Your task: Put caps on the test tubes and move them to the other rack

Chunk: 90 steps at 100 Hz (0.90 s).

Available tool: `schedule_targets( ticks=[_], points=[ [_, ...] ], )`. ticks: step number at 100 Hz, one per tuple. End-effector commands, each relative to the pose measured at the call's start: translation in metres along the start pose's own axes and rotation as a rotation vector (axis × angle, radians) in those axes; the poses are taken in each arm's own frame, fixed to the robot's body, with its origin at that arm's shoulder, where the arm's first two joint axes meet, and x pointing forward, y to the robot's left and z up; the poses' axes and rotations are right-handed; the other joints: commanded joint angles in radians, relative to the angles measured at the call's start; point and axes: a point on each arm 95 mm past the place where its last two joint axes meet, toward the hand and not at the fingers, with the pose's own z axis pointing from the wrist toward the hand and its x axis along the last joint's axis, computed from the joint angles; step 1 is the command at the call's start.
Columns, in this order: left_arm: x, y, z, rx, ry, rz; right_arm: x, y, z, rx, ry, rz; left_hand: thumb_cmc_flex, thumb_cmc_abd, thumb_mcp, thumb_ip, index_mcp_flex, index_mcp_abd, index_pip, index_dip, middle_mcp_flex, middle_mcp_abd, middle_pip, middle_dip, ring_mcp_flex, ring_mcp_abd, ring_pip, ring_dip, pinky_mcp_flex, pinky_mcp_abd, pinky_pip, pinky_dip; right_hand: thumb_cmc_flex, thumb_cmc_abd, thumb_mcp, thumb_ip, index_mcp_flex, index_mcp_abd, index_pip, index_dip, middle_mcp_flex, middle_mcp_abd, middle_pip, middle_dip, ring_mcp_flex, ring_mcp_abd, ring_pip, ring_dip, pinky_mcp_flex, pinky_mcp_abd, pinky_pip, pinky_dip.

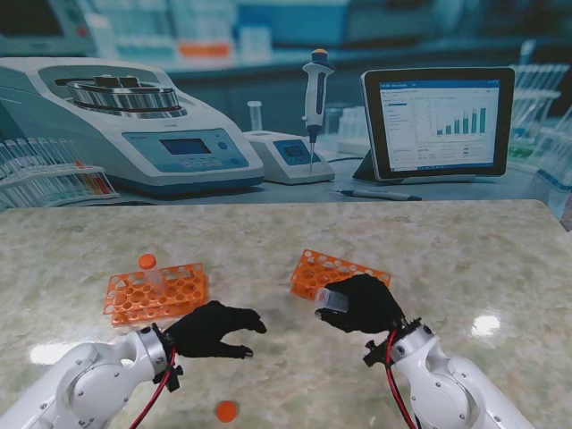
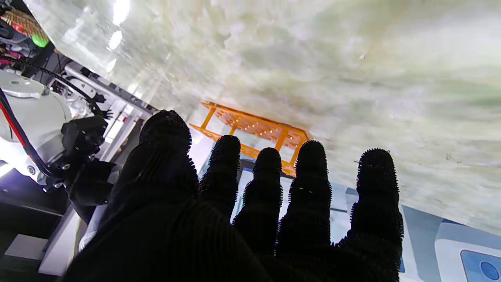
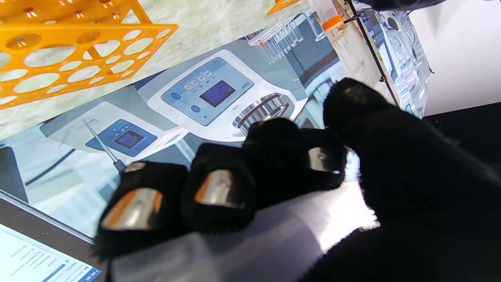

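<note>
A: Where is the clear plastic test tube (image 1: 332, 299) to be found?

B: It is held in the black-gloved right hand (image 1: 362, 304), whose fingers (image 3: 219, 192) are curled tightly around it, just nearer to me than the tilted orange plastic rack on the right (image 1: 338, 271). No cap can be made out on it from the stand's view.

A: And the other hand?

B: The black-gloved left hand (image 1: 213, 329) is empty, its fingers (image 2: 311, 164) spread apart, hovering over the table just nearer to me than the orange plastic rack on the left (image 1: 156, 293).

A: How far along is the work judged to be?

B: Early to middling — one orange-capped tube (image 1: 148, 267) stands in the left rack, and a loose round orange cap (image 1: 227, 411) lies on the pale marbled table (image 1: 465, 259), well nearer to me than the left hand. It is judged that the held tube is yet to be capped and set down; which rack is the destination cannot be told.

A: Is any writing legible?

B: None — the printed backdrop shows a centrifuge panel and a tablet chart, but the lettering is too small to be read.
</note>
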Motion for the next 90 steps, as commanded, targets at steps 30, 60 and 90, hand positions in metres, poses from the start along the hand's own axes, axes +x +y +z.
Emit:
schedule_targets(
  ticks=[30,60,90],
  points=[
    [0.001,0.022,-0.010,-0.065,-0.004,-0.005,0.008,0.001,-0.008,-0.010,0.006,-0.010,0.015,-0.052,0.020,-0.024,-0.007,0.022,-0.058,-0.067,-0.050,-0.019,-0.018,-0.006,-0.010,-0.024,-0.013,-0.012,-0.015,0.001,0.023,-0.002,0.054,0.026,0.039,0.051,0.098,0.001,0.108,0.032,0.057,0.026,0.040,0.016,0.022,-0.168,0.224,0.100,0.074,-0.102,0.346,0.066],
    [0.008,0.033,-0.017,-0.072,0.003,0.001,0.020,0.001,-0.015,-0.014,0.026,-0.019,0.011,-0.083,0.028,-0.033,-0.006,0.013,-0.063,-0.084,-0.064,-0.016,-0.022,-0.014,-0.018,-0.022,-0.014,-0.020,-0.021,0.001,0.018,-0.005,0.056,0.027,0.035,0.050,0.096,0.001,0.107,0.033,0.057,0.027,0.035,0.017,0.022,-0.163,0.222,0.098,0.074,-0.100,0.344,0.064],
    [0.014,0.041,-0.023,-0.081,0.012,0.019,0.027,0.005,-0.023,-0.032,0.035,-0.031,0.016,-0.131,0.044,-0.038,0.002,0.010,-0.061,-0.097,-0.067,-0.016,-0.023,-0.017,-0.019,-0.022,-0.012,-0.021,-0.021,-0.002,0.021,0.001,0.055,0.026,0.029,0.049,0.094,0.000,0.105,0.034,0.057,0.029,0.032,0.018,0.022,-0.160,0.222,0.097,0.074,-0.099,0.343,0.063]
  ],
)
